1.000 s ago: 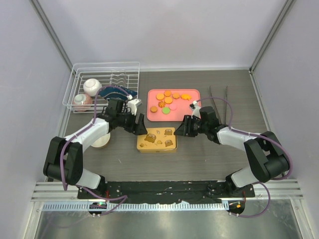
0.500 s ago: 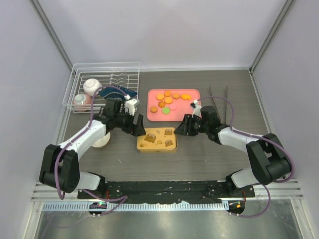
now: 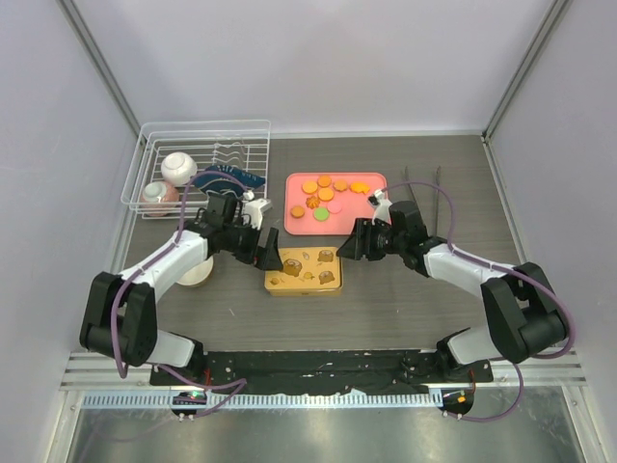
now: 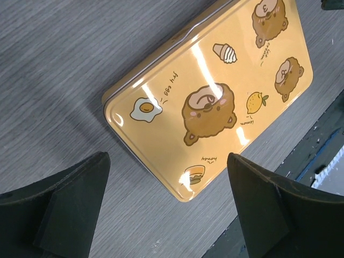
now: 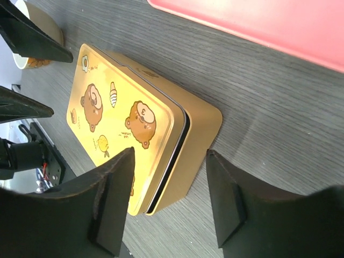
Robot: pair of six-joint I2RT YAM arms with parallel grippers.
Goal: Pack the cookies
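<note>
Your left gripper (image 3: pixel 266 254) gapes wide, the right gripper (image 3: pixel 354 247) half open, both empty, flanking the shut tin (image 3: pixel 304 273); cookies (image 3: pixel 326 194) lie on the tray (image 3: pixel 367 221) beyond; a lopsided pinch may skid the tin.

So the tin (image 3: pixel 303 271) sits about mid-table (image 3: pixel 386 309), with the tray (image 3: pixel 359 220) just behind it and the cookies (image 3: pixel 328 193) lying on the tray. The wire rack (image 3: pixel 231 154) is in the back-left corner with two bowls (image 3: pixel 178 167) in it. A cup (image 3: pixel 196 277) sits left of the tin. Two thin sticks (image 3: pixel 438 183) lie right of the tray, toward the right edge.
</note>
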